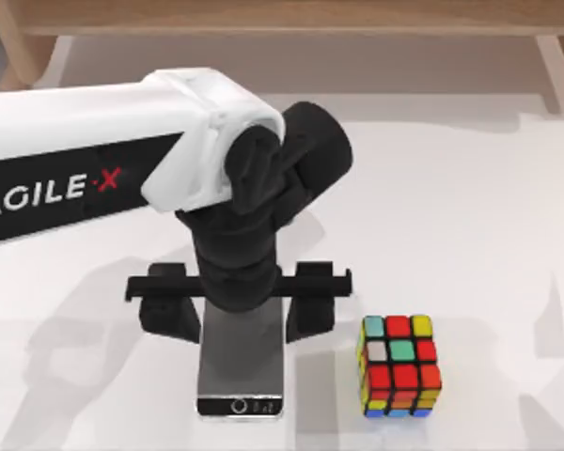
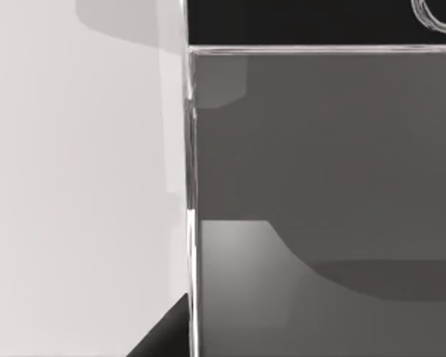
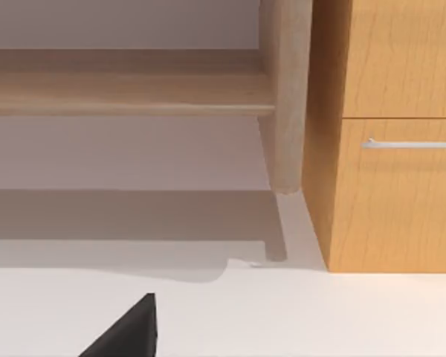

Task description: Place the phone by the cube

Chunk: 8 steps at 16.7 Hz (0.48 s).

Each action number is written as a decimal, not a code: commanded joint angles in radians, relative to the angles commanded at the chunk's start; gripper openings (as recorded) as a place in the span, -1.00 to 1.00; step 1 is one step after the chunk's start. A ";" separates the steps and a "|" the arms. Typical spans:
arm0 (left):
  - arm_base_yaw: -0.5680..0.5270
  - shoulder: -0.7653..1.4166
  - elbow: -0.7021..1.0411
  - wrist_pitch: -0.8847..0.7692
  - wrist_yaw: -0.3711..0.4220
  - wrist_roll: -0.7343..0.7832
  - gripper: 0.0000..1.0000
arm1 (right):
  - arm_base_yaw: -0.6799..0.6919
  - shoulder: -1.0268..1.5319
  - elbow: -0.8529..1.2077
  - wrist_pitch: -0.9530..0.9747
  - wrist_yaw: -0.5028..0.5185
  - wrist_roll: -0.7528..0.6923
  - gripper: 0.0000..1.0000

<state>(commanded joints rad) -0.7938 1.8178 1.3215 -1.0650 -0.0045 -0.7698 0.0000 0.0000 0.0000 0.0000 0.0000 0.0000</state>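
Note:
The phone (image 1: 242, 376) is a flat grey-silver slab with a dark end strip and round button toward the table's front edge. It sits just left of the cube (image 1: 399, 366), a small puzzle cube with red, yellow, green and orange stickers, with a narrow gap between them. My left gripper (image 1: 242, 315) comes down over the phone's far half, one finger against each long side, shut on it. The left wrist view shows the phone's glossy face (image 2: 320, 186) very close. A dark part of my right gripper (image 3: 130, 335) is at the edge of the right wrist view.
The white table (image 1: 470, 207) has open room right of and behind the cube. A wooden bench (image 1: 291, 19) runs along the far edge. The right wrist view shows a wooden cabinet (image 3: 394, 134) with a drawer handle beyond the table.

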 joint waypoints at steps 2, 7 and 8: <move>0.000 -0.001 -0.001 0.004 0.000 0.000 -1.00 | 0.000 0.000 0.000 0.000 0.000 0.000 1.00; 0.000 -0.007 -0.010 0.032 0.001 0.000 -1.00 | 0.000 0.000 0.000 0.000 0.000 0.000 1.00; 0.000 -0.009 -0.012 0.041 0.001 0.000 -1.00 | 0.000 0.000 0.000 0.000 0.000 0.000 1.00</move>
<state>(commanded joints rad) -0.7938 1.8092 1.3092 -1.0243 -0.0038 -0.7695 0.0000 0.0000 0.0000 0.0000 0.0000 0.0000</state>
